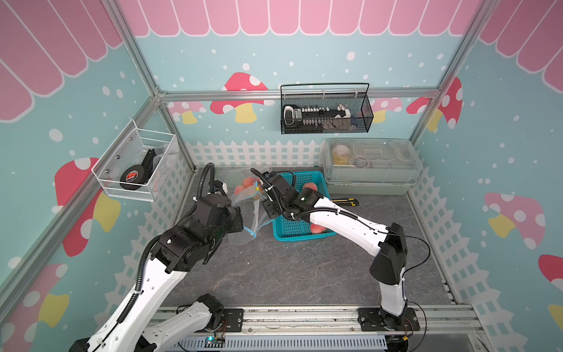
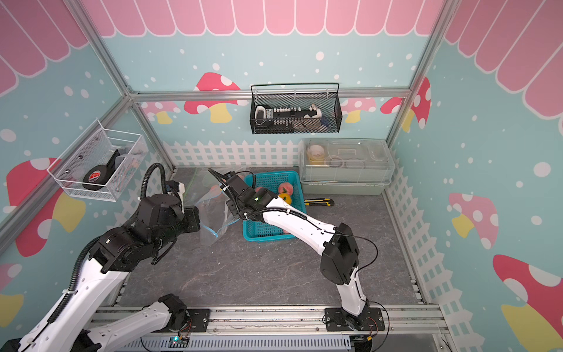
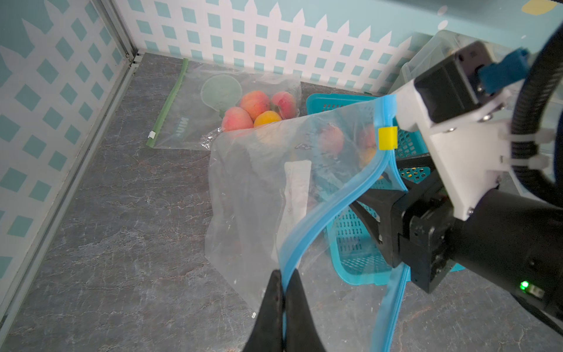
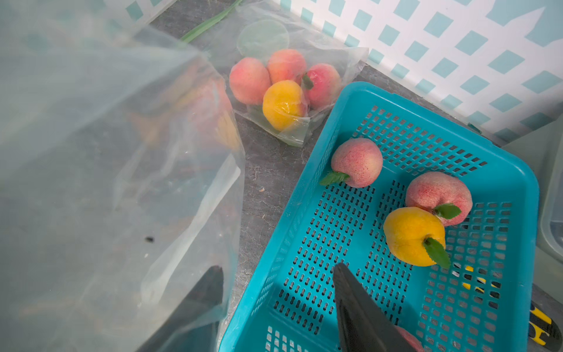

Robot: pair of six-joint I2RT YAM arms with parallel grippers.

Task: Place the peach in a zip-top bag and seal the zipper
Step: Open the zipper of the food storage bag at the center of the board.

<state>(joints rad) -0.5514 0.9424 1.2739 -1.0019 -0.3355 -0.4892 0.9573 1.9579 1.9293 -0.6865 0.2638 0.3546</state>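
Bright, even light; blurred near plastic

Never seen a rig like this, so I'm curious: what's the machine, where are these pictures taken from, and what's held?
Two robot arms work at a table. Both top views look down on everything; the other two come from wrist cameras. The left gripper is pinched shut on the blue zipper edge of a clear bag. The right gripper is open and empty, at the edge of a teal basket of peaches. A second bag with four peaches and a utility knife lie on the table.
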